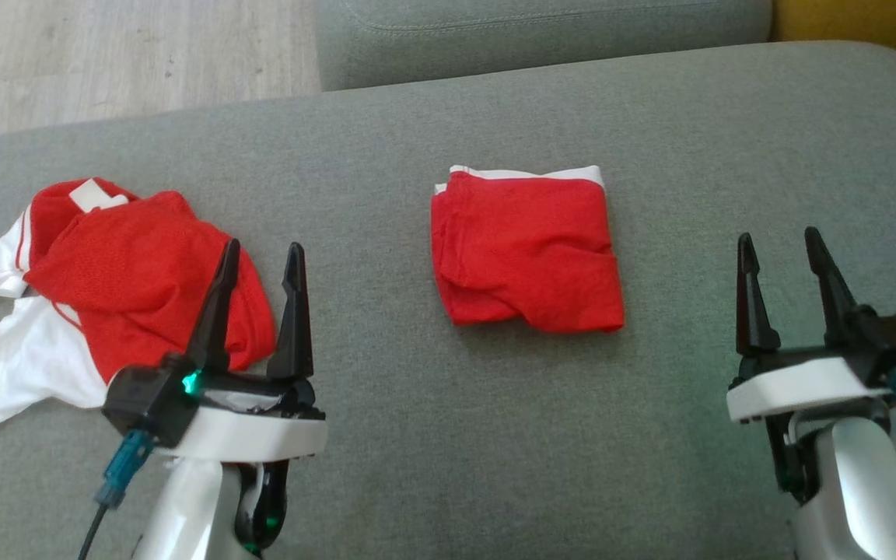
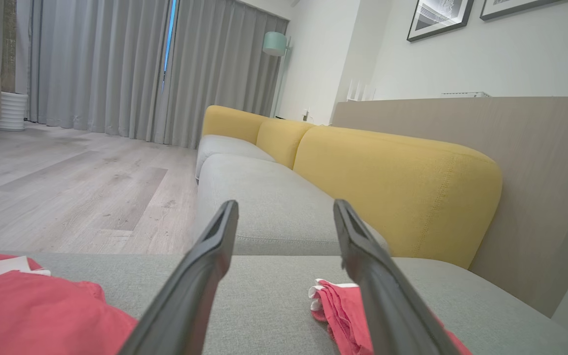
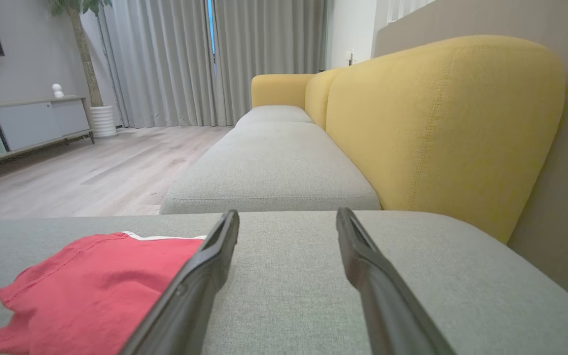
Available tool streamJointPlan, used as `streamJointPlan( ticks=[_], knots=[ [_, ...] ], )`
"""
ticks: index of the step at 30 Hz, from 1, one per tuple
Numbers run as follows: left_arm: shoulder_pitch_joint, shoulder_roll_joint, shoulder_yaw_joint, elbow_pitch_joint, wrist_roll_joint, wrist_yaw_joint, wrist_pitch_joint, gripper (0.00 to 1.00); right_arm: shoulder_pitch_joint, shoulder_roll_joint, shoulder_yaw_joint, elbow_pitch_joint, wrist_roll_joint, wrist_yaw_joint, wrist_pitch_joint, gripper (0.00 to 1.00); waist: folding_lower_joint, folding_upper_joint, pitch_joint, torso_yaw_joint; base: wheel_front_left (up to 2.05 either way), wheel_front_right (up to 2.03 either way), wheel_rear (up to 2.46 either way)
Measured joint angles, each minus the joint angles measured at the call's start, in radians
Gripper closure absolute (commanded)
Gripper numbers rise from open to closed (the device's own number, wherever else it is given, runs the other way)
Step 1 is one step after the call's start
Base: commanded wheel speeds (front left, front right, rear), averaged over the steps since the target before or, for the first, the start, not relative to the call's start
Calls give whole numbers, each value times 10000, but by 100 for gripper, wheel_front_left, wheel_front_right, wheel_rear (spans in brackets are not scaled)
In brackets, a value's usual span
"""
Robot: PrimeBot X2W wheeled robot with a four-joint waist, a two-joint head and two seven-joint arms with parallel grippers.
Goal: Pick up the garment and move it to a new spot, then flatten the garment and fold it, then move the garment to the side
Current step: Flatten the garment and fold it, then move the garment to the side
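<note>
Both hands stand with fingers spread wide and nothing between them: the left hand (image 1: 264, 247) and the right hand (image 1: 778, 235) are held low over the grey sofa cushion (image 1: 417, 435), fingers pointing away from the robot.

The folded garment (image 1: 526, 257) lies flat on the cushion between the two hands and a little ahead of their fingertips. It is ahead and to the right of the left hand, and ahead and to the left of the right hand. By the head view, the right hand looks somewhat nearer. The garment is a near-square red packet, slightly wider across than deep, so its longer side runs crosswise to both hands. A white-trimmed edge is on the far side and a softer, rounded fold on the near side. It seems already folded, so moving it aside is probably what remains.

A crumpled shirt (image 1: 137, 272), red mesh with white panels, lies just ahead and to the left of the left hand, its near edge close by that hand's fingers.
</note>
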Motion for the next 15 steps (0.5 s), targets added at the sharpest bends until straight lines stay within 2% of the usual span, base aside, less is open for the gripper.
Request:
streamJointPlan(
  ticks=[9,15],
  knots=[
    [11,0,-31,19,13,-77,0,0,171,35,148,-199,430,0,-2,0,0,0,96,91,0,0,0],
    [-8,2,-297,50,13,-77,0,0,-79,38,215,748,587,0,58,0,0,0,384,456,0,0,0]
  ],
)
